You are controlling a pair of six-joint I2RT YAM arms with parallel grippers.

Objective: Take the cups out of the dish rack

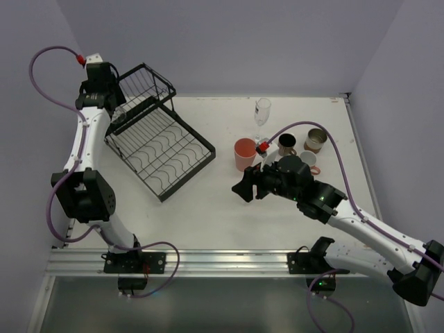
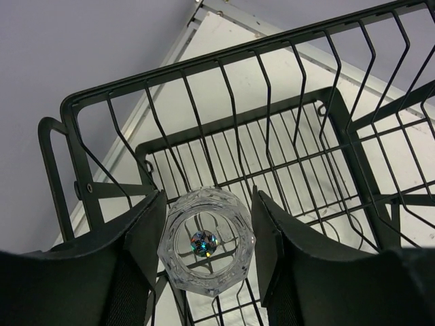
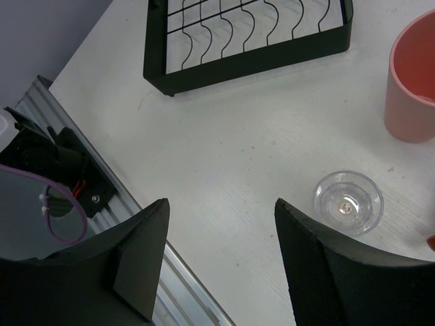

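The black wire dish rack (image 1: 161, 143) sits at the left of the table. My left gripper (image 1: 109, 101) reaches into its raised basket section (image 2: 224, 88). There its fingers press both sides of a clear faceted glass (image 2: 207, 241), seen from above, so it is shut on it. On the table to the right stand a salmon tumbler (image 1: 244, 154), a clear stemmed glass (image 1: 262, 111), a brown mug (image 1: 287, 143), a silvery cup (image 1: 316, 140) and a white mug (image 1: 310, 161) partly behind my right arm. My right gripper (image 3: 221, 204) hangs open over the table, empty, above a clear glass (image 3: 347, 202) and in front of the tumbler (image 3: 411, 88).
The rack's flat slotted tray (image 3: 251, 41) holds nothing that shows. A metal rail (image 1: 208, 262) runs along the near table edge with both arm bases on it. Grey walls close the back and sides. A purple cable (image 1: 326, 139) loops over the cups on the right.
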